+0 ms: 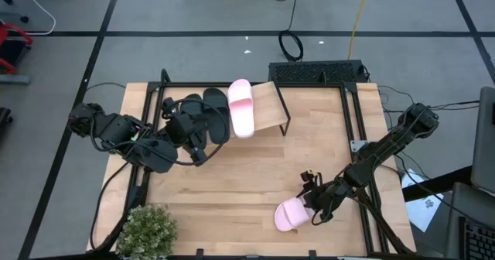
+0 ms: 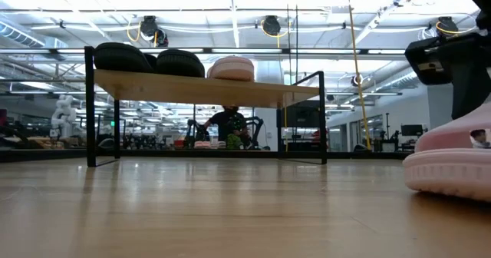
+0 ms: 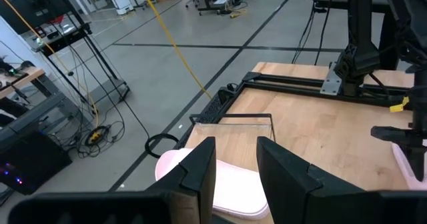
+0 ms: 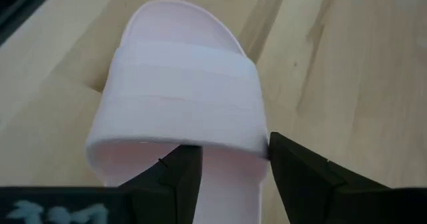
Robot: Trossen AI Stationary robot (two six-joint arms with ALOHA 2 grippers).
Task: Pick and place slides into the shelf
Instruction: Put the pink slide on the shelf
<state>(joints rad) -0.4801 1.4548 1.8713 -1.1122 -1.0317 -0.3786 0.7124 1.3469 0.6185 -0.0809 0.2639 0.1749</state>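
Straddling the strap edge of the last pink slide (image 4: pixel 181 91), the right claw (image 4: pixel 230 161) is spread, nothing pinched yet, positioned for a grasp; the left claw (image 3: pixel 232 164), also spread and empty, is held over the shelf (image 1: pixel 267 105), where three slides are already lined up; no writing can be read.

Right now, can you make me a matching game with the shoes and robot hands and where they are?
Things:
1. black slides
2. pink slide on the table
3. left gripper
4. plant

Places:
A. at the table's near-left corner
B. on the shelf, beside the other pink slide
C. next to the shelf's black slides
D. at the right gripper's jaws

Pairs: 1-B, 2-D, 3-C, 4-A
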